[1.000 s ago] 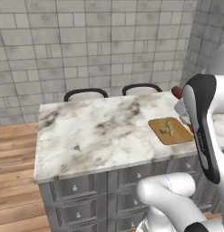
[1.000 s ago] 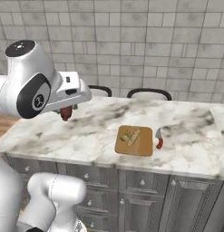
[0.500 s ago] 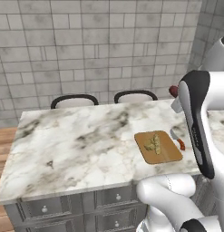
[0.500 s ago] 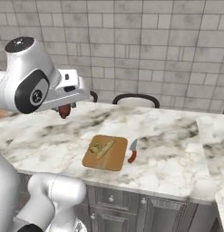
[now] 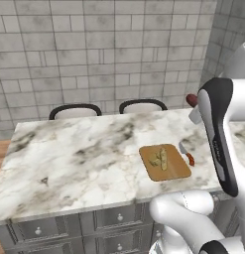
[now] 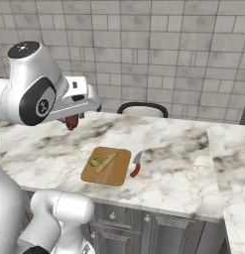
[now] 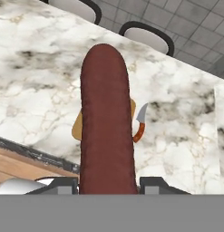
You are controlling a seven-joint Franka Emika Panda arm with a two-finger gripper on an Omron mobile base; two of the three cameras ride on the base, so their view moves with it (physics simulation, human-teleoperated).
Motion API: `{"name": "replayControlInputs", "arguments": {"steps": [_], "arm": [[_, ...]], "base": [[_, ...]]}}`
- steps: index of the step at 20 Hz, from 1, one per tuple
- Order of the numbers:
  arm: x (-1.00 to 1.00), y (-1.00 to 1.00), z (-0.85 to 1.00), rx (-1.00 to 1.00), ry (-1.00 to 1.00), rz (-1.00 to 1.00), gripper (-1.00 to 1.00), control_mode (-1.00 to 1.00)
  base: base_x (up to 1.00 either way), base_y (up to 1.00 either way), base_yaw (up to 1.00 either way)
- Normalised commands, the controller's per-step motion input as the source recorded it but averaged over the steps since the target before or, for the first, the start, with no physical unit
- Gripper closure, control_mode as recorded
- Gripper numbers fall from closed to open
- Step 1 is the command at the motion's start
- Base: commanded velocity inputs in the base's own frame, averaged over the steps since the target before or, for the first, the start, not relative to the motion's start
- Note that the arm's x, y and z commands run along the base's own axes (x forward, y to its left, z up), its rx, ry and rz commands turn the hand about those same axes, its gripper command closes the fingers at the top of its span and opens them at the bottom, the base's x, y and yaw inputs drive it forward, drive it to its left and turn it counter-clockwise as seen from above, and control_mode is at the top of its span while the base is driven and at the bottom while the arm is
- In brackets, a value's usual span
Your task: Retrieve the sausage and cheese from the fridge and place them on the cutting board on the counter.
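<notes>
In the left base view we see the cutting board (image 5: 165,162) at four o'clock on the worktop (image 5: 79,154), the cheese (image 5: 159,158) on it, a knife (image 5: 186,153) just beside at three o'clock. In the right base view our end effector (image 6: 73,120) holds the sausage (image 6: 72,122) above the worktop, at ten o'clock from the board. In the hand view the sausage stands clamped between both fingers (image 7: 158,185), the board partly hidden behind it.
</notes>
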Motion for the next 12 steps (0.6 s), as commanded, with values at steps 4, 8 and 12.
{"name": "replayControlInputs", "arguments": {"steps": [4, 8, 12], "arm": [[0.0, 0.0, 0.0, 0.0, 0.0, 0.0, 1.0, 1.0], [0.0, 0.0, 0.0, 0.0, 0.0, 0.0, 1.0, 1.0], [0.11, 0.0, -0.22, 0.0, 0.01, 0.0, 1.0, -1.0]], "base": [[0.0, 0.0, 0.0], [0.0, 0.0, 0.0], [0.07, 0.0, 0.0]]}}
